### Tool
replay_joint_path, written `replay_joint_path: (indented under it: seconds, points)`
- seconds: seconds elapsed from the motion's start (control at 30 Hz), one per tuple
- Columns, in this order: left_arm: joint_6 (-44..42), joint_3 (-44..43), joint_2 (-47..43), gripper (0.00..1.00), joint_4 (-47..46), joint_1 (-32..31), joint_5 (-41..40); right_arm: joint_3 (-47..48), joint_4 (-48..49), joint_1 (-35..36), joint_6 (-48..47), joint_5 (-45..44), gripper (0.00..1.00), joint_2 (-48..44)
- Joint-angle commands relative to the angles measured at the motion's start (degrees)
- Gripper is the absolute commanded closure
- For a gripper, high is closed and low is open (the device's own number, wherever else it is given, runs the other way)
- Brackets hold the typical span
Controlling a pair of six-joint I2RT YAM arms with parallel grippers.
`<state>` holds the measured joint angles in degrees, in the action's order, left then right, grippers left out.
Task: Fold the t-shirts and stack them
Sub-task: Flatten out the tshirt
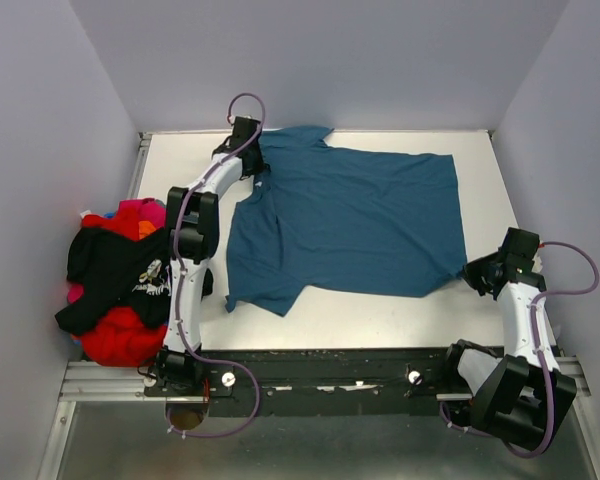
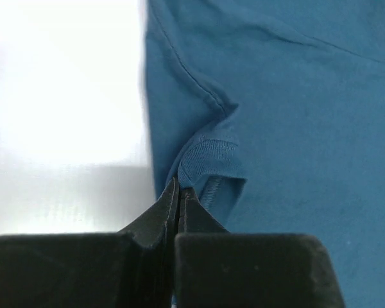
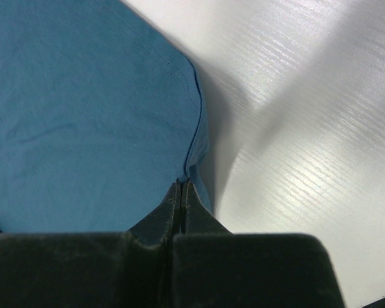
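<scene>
The tabletop (image 1: 380, 320) carries a teal-blue shirt (image 1: 360, 220) spread flat, with a heap (image 1: 120, 290) of red, magenta, orange and black shirts to its left. The left fingers (image 2: 178, 192) are pinched tight on the shirt's far-left collar, and the right fingers (image 3: 181, 189) on its near-right hem corner.

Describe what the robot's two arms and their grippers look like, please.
The left arm and right arm are built alike: white tubular links joined by chunky black joints. A thin purple cable loops loosely along each. The left gripper and right gripper are matte black, with blocky bodies tapering to two slim pointed fingers.
</scene>
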<state>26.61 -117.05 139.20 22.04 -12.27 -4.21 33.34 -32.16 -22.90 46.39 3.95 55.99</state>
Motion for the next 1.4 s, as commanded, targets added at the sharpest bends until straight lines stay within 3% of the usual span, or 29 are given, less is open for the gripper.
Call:
replay_joint_path:
  seconds: [0.0, 0.3, 0.33, 0.37, 0.4, 0.43, 0.5, 0.67, 0.97, 1.1, 1.37]
  points:
    - [0.3, 1.8, -5.1, 1.00, 0.3, 3.6, -0.1, -0.1, 0.0, -0.3, -0.9, -0.2, 0.99, 0.4]
    - [2.2, -0.6, -1.6, 1.00, 1.5, 8.2, 0.5, 0.8, -2.4, -0.3, -0.5, -3.0, 0.99, -0.4]
    - [2.4, -2.4, -0.7, 0.93, 2.3, 8.5, 1.1, 0.8, -2.6, -0.3, -0.5, -3.3, 0.99, -0.3]
    - [2.5, -3.8, 0.3, 0.57, 3.0, 8.7, 2.5, 0.8, -2.6, -0.3, -0.7, -3.5, 0.99, -0.3]
    - [2.6, -5.2, 1.0, 0.33, 3.9, 8.7, 3.7, 0.8, -2.6, -0.3, -0.7, -3.6, 0.99, 0.0]
    - [2.8, -5.9, 1.2, 0.19, 4.8, 8.7, 4.0, 0.7, -2.6, -0.3, -0.8, -3.7, 0.99, 0.2]
    - [3.4, -4.2, -0.9, 0.11, 4.9, 8.6, 3.4, 0.6, -2.6, -0.3, -0.7, -3.5, 0.99, 0.6]
    - [2.6, 4.0, -13.4, 0.06, 5.3, 8.1, 1.8, 0.6, -2.0, -0.3, -1.0, -2.3, 0.99, 1.3]
    - [4.6, 29.4, -34.8, 0.14, 7.9, 5.1, -4.8, -0.3, -1.0, -0.3, -1.1, -0.7, 0.99, 0.1]
    - [6.2, 44.3, -47.2, 0.16, 7.1, 1.5, -9.2, -1.3, 0.1, -0.3, -1.3, 0.9, 0.99, -0.3]
    - [14.9, 63.1, -73.9, 0.22, 12.5, -8.3, -16.2, -1.5, 0.3, -0.3, -0.8, 1.9, 0.99, -0.4]
